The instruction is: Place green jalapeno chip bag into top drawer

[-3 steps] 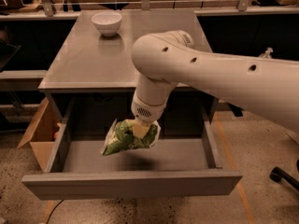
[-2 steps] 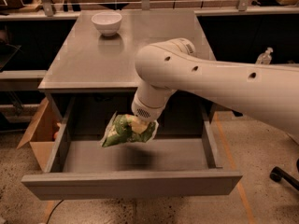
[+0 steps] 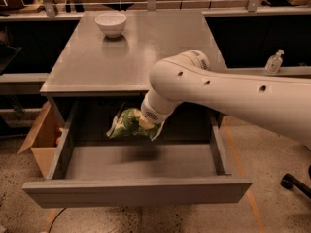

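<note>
The green jalapeno chip bag (image 3: 127, 124) hangs in the air over the back part of the open top drawer (image 3: 141, 161), a little above its grey floor. My gripper (image 3: 144, 123) is shut on the bag's right end, at the tip of the white arm (image 3: 228, 93) that reaches in from the right. The drawer is pulled fully out below the grey table top, and its flat front panel (image 3: 136, 191) faces the camera. The drawer's interior holds nothing else that I can see.
A white bowl (image 3: 111, 23) stands at the back left of the grey table (image 3: 97, 67). A cardboard box (image 3: 41, 140) sits on the floor left of the drawer. A clear bottle (image 3: 274, 62) stands on a shelf at the right. A chair wheel (image 3: 287, 181) shows at lower right.
The arm has moved back with the bag, which now hangs closer to the drawer's rear, under the table's edge.
</note>
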